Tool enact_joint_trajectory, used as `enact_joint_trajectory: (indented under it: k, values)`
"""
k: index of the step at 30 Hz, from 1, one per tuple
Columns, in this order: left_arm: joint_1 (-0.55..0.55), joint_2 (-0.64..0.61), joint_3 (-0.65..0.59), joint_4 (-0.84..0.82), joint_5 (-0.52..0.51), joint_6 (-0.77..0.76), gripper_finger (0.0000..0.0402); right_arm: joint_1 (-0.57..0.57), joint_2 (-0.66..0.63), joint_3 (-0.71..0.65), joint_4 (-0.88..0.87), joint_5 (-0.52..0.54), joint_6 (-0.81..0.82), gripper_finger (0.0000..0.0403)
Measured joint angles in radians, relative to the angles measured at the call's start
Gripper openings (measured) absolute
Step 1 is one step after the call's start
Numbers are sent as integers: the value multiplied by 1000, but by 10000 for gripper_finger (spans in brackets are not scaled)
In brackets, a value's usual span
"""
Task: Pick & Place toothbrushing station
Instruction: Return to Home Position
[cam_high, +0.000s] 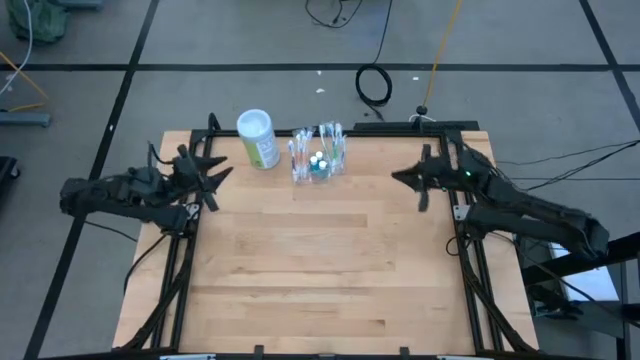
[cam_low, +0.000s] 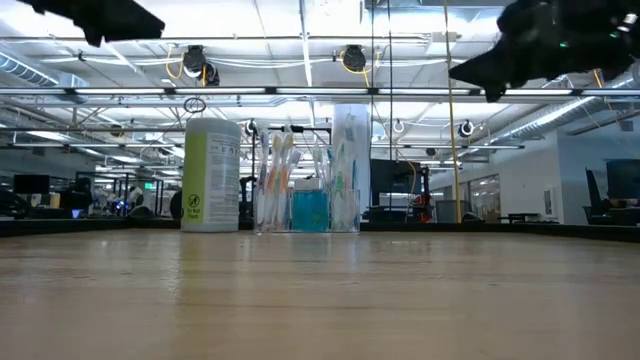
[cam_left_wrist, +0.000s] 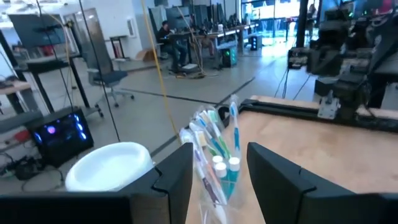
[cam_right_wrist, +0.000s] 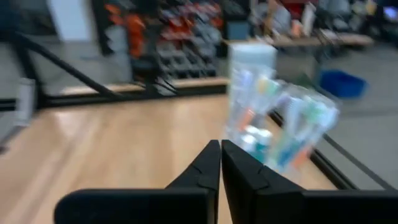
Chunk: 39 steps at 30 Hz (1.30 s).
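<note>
Left gripper (cam_left_wrist: 219, 148) gaping empty, right gripper (cam_right_wrist: 221, 144) pinched shut on nothing, toothbrushing station (cam_high: 318, 160) upright between us: my left's three o'clock, my right's nine.

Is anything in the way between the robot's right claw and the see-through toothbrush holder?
No, nothing visible. Only bare table lies between the shut right gripper and the toothbrush holder. The green canister stands on the holder's other side, toward the left gripper, which is open.
</note>
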Motion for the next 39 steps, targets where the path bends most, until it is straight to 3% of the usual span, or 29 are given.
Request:
enact_joint_trajectory:
  k: [6, 12, 19, 23, 28, 32, 39]
  values:
    - [0, -1, -159, 152, -9, 36, 159, 0, -190, -191, 107, -124, 27, 2]
    - [-1, -11, -325, 341, -164, 27, 159, -1, -330, -317, 161, -123, 90, 1]
    - [-1, -63, -482, 532, -182, 61, 159, -1, -412, -344, 162, -98, 175, 1]
    - [-1, -110, -494, 527, -182, 74, 159, -2, -415, -381, 157, 11, 203, 1]
    - [-1, -152, -494, 497, -162, 84, 159, -1, -416, -394, 162, 20, 182, 1]
    - [-1, -180, -494, 470, -108, 87, 159, -1, -416, -395, 151, 113, 181, 0]
    - [-28, -246, -494, 436, -74, 96, 159, 9, -416, -397, 137, 128, 188, 0]
